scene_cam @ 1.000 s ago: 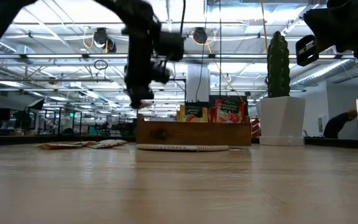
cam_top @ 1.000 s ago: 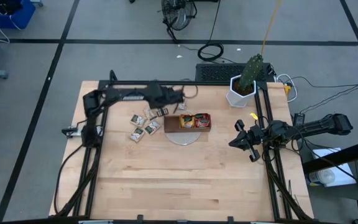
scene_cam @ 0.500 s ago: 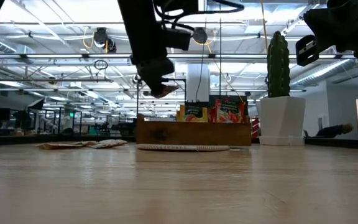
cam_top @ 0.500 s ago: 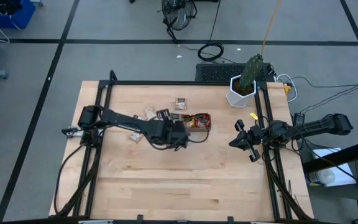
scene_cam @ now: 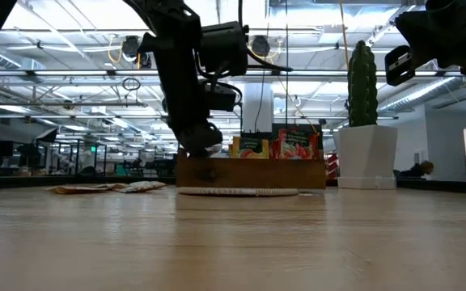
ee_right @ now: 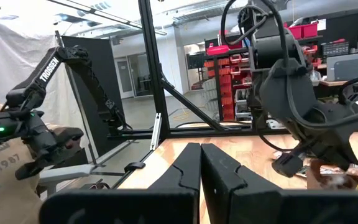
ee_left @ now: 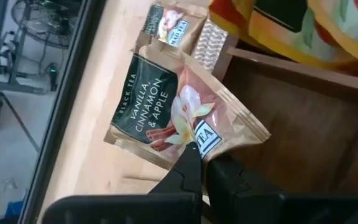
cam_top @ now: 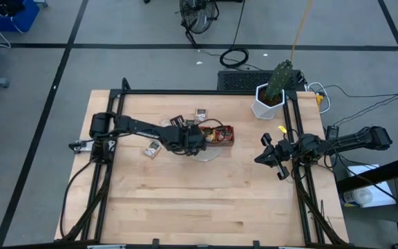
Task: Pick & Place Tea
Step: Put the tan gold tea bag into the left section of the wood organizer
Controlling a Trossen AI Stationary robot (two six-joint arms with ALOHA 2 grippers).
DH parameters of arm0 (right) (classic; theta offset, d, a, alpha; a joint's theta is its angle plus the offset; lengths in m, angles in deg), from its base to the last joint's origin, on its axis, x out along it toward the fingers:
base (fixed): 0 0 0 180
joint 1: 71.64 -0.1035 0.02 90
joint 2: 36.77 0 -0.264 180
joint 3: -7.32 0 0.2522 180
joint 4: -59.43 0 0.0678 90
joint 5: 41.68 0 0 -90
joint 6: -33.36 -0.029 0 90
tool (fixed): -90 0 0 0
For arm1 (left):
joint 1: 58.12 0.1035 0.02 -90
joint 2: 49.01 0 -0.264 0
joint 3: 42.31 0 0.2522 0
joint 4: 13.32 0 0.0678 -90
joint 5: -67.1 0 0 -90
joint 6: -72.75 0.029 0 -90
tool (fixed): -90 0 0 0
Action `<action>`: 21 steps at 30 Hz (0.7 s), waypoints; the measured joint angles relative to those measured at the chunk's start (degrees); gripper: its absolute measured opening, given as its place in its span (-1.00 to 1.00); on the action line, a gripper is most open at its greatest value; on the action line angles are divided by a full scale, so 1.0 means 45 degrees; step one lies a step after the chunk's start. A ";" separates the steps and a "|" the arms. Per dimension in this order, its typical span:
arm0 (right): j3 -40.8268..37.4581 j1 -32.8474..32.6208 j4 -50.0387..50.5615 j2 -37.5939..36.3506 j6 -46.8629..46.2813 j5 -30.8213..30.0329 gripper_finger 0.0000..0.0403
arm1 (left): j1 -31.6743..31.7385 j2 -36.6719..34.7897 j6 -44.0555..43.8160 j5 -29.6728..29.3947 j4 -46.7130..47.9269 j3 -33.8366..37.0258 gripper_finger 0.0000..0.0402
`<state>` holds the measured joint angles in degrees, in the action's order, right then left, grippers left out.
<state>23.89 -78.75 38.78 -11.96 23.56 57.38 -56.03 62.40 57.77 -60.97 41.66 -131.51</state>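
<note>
Left pincer [cam_top: 200,139] is positioned over the wooden tray [cam_top: 221,140] left end; loose sachets [cam_top: 153,148] are scattered on the surface [cam_top: 206,200]. Right pincer [cam_top: 271,153] is parked at the right edge.

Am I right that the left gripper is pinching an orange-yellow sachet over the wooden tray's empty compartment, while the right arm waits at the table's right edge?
Not quite: the sachet is the pale beige kind with a dark label, not orange-yellow, as the left wrist view shows. The rest holds: the left gripper is shut on it over the wooden tray's empty compartment, and the right gripper waits at the table's right edge.
</note>
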 joint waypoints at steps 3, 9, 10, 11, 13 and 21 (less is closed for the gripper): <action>0.0000 0.0005 0.0000 -0.0002 0.0002 0.0000 -1.00 | 0.0053 -0.0023 0.0336 0.0279 -0.0174 0.0004 -0.96; -0.0003 0.0003 -0.0003 -0.0001 0.0001 0.0000 -1.00 | 0.0009 -0.0023 0.0844 0.1377 -0.0866 0.0014 -0.93; -0.0001 0.0002 -0.0002 0.0001 0.0003 0.0001 -1.00 | 0.0020 -0.0023 0.0857 0.1666 -0.0936 0.0014 -0.89; -0.0004 0.0001 -0.0005 -0.0003 0.0000 0.0000 -1.00 | 0.0058 -0.0023 0.0866 0.1995 -0.0968 0.0014 -0.85; 0.0000 0.0004 -0.0002 -0.0001 0.0004 0.0000 -1.00 | 0.0108 -0.0023 0.0842 0.2461 -0.0945 0.0019 -0.75; 0.0000 0.0000 -0.0003 -0.0004 0.0001 0.0000 -1.00 | 0.0101 -0.0023 0.0913 0.2166 -0.0852 0.0014 -0.37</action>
<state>23.89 -78.75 38.77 -11.98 23.57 57.38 -55.58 62.30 61.88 -51.22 37.82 -131.45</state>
